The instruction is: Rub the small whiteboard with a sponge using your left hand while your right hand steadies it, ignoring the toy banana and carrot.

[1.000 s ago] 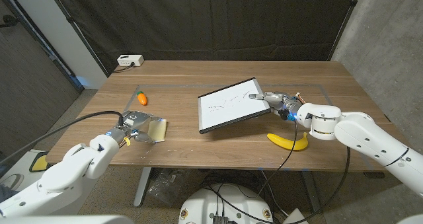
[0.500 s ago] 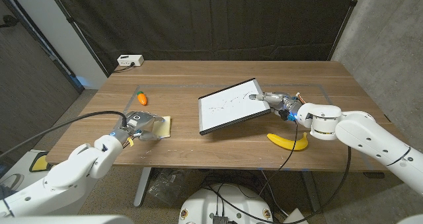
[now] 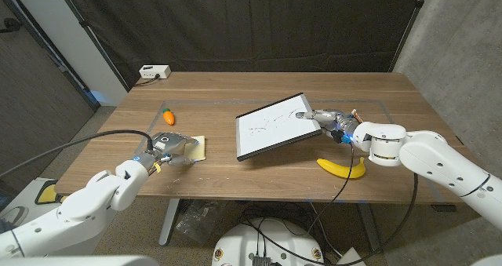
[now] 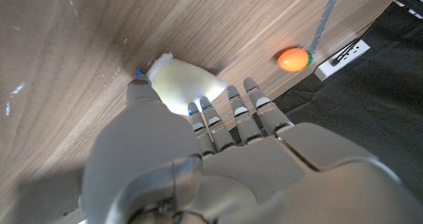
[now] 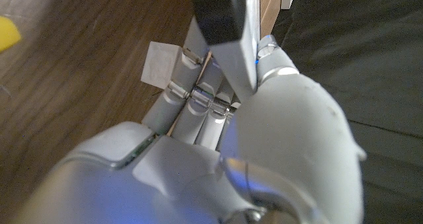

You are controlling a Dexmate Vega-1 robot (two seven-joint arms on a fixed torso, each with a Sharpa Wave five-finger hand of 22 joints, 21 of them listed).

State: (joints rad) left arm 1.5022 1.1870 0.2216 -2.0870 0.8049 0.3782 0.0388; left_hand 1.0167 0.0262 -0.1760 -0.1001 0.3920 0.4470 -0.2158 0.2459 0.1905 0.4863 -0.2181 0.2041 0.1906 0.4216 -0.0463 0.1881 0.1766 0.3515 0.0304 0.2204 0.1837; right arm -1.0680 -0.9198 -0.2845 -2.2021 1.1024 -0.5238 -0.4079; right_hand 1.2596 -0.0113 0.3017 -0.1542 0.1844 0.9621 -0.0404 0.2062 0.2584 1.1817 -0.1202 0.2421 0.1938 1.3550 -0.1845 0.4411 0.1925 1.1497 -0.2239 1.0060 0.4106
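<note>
The small whiteboard (image 3: 273,125), black-framed with faint scribbles, is held tilted above the table's middle right. My right hand (image 3: 328,119) grips its right corner; in the right wrist view the fingers (image 5: 198,98) clamp the board's dark edge (image 5: 218,12). My left hand (image 3: 168,150) holds a pale yellow sponge (image 3: 197,147) on the wood, a short way left of the board. The left wrist view has the sponge (image 4: 180,86) under that hand's fingertips (image 4: 228,115).
A toy banana (image 3: 343,169) lies near the front edge under my right forearm. A toy carrot (image 3: 168,116) sits behind my left hand, also seen as the carrot (image 4: 293,58). A white power strip (image 3: 154,72) lies at the table's far left corner.
My left hand has slid the sponge to the right and a little farther from the front edge, toward the whiteboard. The right hand and the board have stayed still.
</note>
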